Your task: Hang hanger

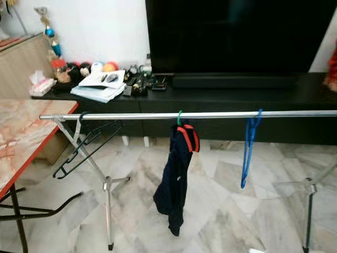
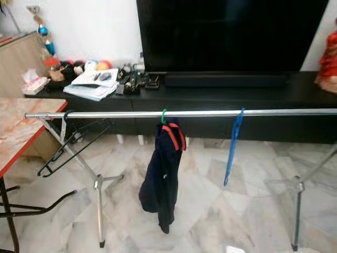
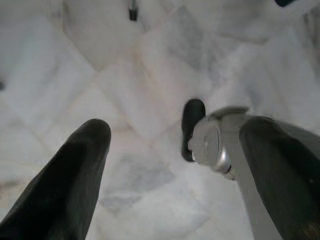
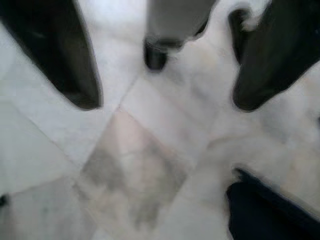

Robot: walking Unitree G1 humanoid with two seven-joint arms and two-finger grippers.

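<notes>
A thin silver metal rail (image 1: 210, 114) spans a folding rack on splayed tubular legs over a glossy marble-tile floor (image 1: 221, 211). Three hangers sit on the rail: a black wire hanger (image 1: 84, 147) near its left end, tilted; a green-hooked hanger (image 1: 179, 118) at mid-span carrying a limp dark navy garment (image 1: 174, 179) with red trim; and a slim blue plastic hanger (image 1: 248, 150) further right, turned edge-on. All three are hooked on, well apart from each other. The left gripper (image 3: 170, 145) and right gripper (image 4: 165, 100) both point at the floor, each with its black fingers spread apart and nothing between them. Behind the rack stands a long black cabinet (image 1: 237, 97) with a large dark television (image 1: 237, 37); a red-edged marble-pattern counter (image 1: 21, 137) stands at left.

Risks, as judged: the rail is smooth and round, so a hook can slide sideways if nudged; the light rack may shift or tip if an arm knocks it; the hanging garment could snag a gripper finger and pull its hanger off.
</notes>
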